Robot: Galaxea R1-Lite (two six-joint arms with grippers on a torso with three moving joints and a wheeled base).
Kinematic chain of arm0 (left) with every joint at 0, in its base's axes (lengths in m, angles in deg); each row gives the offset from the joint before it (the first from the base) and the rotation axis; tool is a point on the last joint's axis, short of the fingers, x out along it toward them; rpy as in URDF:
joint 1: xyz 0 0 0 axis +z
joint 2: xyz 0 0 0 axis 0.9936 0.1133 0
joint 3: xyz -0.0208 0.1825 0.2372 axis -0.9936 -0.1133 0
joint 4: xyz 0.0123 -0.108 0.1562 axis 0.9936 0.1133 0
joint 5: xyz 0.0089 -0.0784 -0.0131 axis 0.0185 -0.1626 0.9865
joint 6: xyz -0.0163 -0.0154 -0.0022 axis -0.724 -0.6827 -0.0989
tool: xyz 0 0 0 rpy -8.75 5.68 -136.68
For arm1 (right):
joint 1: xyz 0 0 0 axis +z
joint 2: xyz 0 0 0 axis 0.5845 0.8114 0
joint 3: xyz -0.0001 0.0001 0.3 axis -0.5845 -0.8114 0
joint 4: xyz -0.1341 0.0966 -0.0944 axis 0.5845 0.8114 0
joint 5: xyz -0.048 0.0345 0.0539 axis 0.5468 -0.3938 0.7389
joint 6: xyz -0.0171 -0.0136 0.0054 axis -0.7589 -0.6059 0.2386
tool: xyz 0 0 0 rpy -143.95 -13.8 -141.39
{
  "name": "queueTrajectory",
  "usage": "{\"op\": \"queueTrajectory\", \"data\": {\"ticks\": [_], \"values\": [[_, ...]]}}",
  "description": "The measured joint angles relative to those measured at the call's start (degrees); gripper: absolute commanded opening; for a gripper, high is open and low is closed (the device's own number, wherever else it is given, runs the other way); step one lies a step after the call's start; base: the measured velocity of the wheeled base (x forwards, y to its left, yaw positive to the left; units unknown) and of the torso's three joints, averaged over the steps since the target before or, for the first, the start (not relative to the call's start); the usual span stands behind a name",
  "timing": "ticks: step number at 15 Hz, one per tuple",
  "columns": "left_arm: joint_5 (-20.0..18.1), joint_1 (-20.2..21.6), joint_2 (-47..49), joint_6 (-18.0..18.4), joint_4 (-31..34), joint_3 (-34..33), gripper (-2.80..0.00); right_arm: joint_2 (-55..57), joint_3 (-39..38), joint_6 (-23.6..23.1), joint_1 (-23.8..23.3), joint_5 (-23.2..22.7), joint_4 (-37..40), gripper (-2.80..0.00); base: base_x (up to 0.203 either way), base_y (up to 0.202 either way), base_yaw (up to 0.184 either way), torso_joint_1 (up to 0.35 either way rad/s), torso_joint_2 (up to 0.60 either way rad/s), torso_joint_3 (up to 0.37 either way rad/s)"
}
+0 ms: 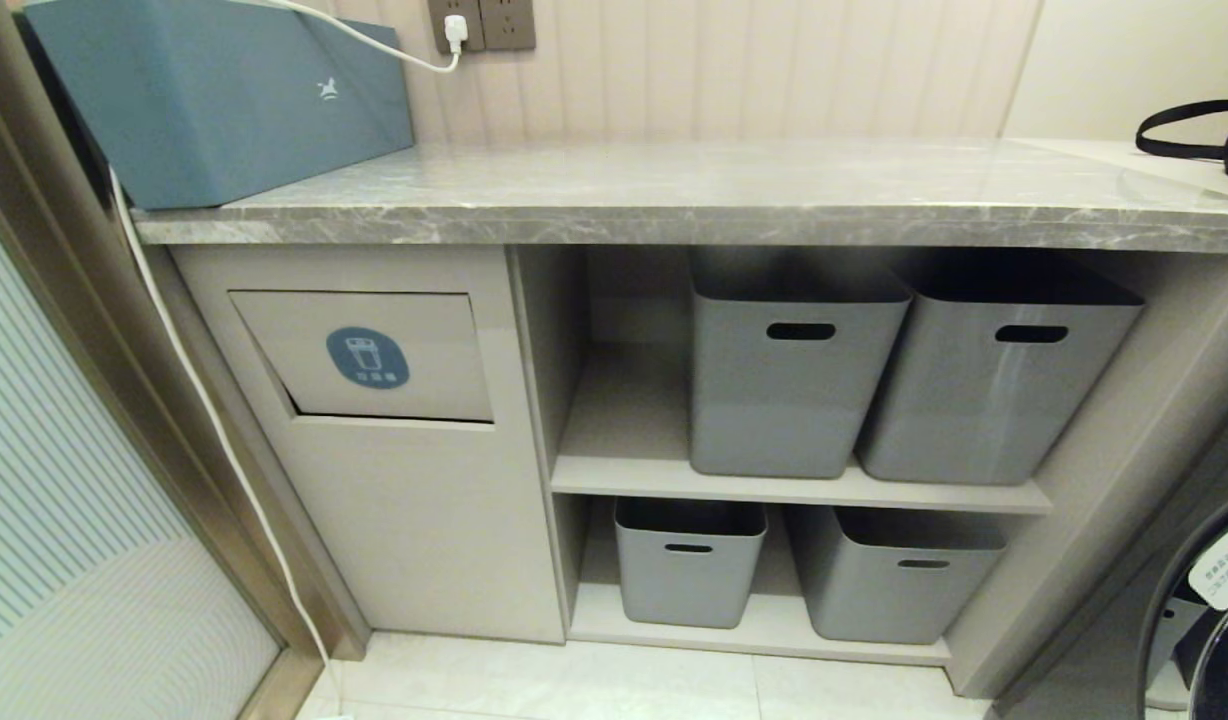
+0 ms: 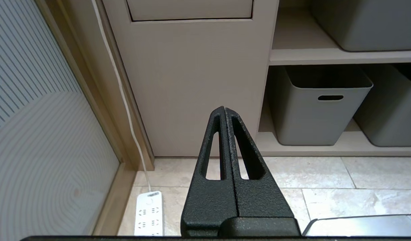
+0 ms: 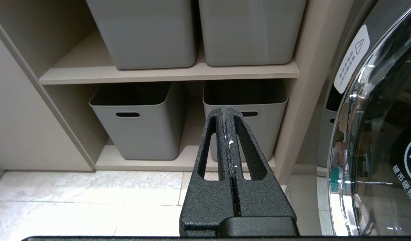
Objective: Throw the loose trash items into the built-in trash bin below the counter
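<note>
Both black tools pressed closed, empty: left tool (image 2: 224, 110) low before beige bin panel, right tool (image 3: 225, 110) before grey tubs (image 3: 138, 124). Built-in trash bin (image 1: 364, 355): rectangular flap, round blue sticker, beneath grey veined table (image 1: 734, 190), left end.

You only get the bottom strip of the bin flap (image 2: 189, 10) in the left wrist view. Sticker (image 1: 367, 357) text is too small to read. Washer door (image 3: 376, 134) and black strap (image 1: 1189, 130) are cut off at the frame edges.
</note>
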Motion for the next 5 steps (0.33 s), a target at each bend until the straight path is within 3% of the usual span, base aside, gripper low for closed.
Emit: {"op": "queueTrajectory", "data": {"ticks": [5], "values": [[0.2, 0.0, 0.0, -0.1, 0.1, 0.0, -2.80, 0.0, 0.0, 0.0, 0.0, 0.0, 0.0, -2.80, 0.000, 0.000, 0.000, 0.000, 0.00, 0.000]]}}
